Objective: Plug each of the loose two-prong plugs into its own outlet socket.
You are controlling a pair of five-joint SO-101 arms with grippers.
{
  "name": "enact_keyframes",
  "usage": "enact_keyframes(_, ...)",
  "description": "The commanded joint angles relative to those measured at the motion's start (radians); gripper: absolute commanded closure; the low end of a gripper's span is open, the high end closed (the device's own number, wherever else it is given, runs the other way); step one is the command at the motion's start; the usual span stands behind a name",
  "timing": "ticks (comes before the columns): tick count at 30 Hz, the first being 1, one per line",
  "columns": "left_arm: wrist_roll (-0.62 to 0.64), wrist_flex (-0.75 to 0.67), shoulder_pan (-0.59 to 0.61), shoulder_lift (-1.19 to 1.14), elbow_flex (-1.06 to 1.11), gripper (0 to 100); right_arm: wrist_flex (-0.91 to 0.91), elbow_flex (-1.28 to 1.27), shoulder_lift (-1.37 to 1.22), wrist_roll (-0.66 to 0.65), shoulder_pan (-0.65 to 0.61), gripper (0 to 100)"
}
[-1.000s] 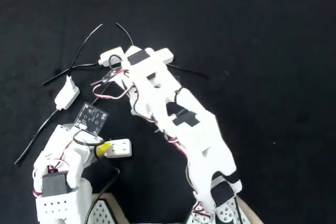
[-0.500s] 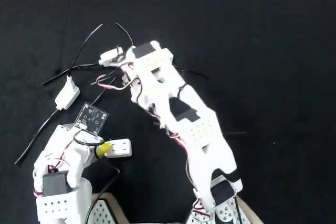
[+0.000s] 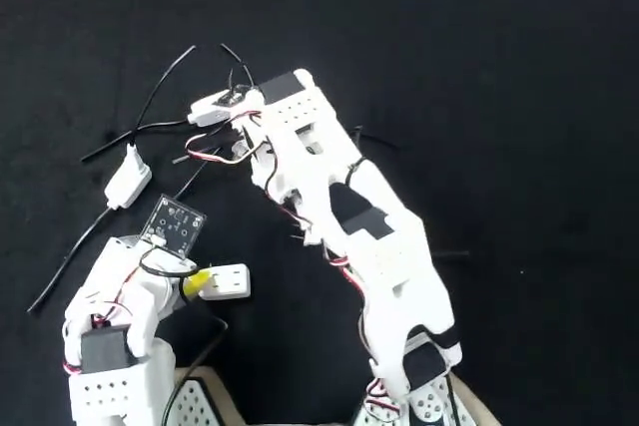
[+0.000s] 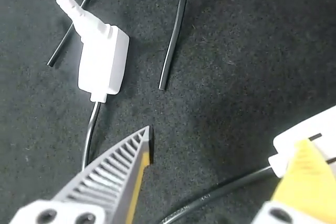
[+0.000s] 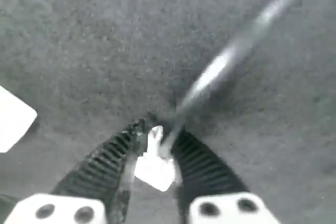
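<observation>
1. My right gripper (image 5: 157, 129) clamps a cable (image 5: 155, 167), far left.
2. My left gripper (image 4: 223, 140), fingers apart, sits beside the socket (image 3: 228, 282), near left.
3. Next, I judge: carry plug to socket, prongs aligned.

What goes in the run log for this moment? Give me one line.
right gripper: shut on cable | left gripper: open beside socket | second plug: lying loose

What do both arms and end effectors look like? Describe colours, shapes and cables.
Both arms are white printed shells with black motor blocks. The right arm has red and white wires; the left arm carries a black cable loop. The left end effector has ribbed, yellow-trimmed fingers; the right end effector has dark ribbed ones.
</observation>
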State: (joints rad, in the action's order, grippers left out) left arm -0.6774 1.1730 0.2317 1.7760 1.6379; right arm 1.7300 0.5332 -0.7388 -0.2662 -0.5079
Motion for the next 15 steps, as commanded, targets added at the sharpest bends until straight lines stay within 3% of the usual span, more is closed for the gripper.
enact_keyframes(1,-0.014,-0.005,-0.004,-0.012,0.025,60,0.015,0.012,0.013,0.002,0.018,77.9)
enact_keyframes(3,-0.014,-0.005,-0.004,-0.012,0.025,60,0.028,0.025,-0.005,0.009,0.018,75.5)
enact_keyframes(15,-0.014,-0.005,-0.004,-0.012,0.025,60,0.035,0.027,0.022,0.052,0.061,82.2)
